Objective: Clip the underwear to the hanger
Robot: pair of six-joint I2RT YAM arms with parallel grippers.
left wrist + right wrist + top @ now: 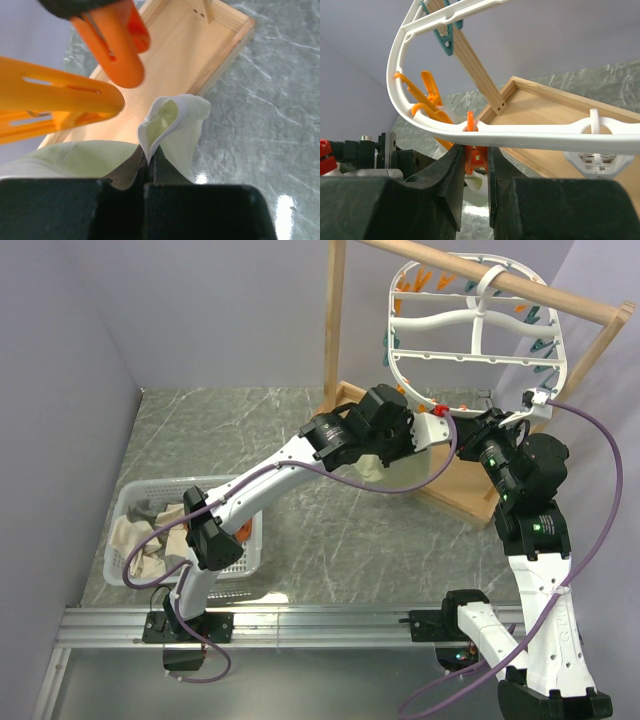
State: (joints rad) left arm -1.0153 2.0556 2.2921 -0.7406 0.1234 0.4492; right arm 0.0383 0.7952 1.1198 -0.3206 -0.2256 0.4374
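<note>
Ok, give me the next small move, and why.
Probably lift the left gripper so its underwear fold enters the orange clip. Its jaws pinch that fold near the clip, while the right gripper squeezes the clip on the hanger.

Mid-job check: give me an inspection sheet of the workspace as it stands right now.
Surface: grey marbled table.
Job's things: underwear held up under the hanger rim, not yet clipped.
Clutter: basket of cloths, far left.
End effectors: left end effector shut on the underwear; right end effector closed on an orange clothespin at the rim.
Cables: purple cables loop off both arms; no snag seen.
Surroundings: wooden frame stand carrying the hanger; plain walls.
</note>
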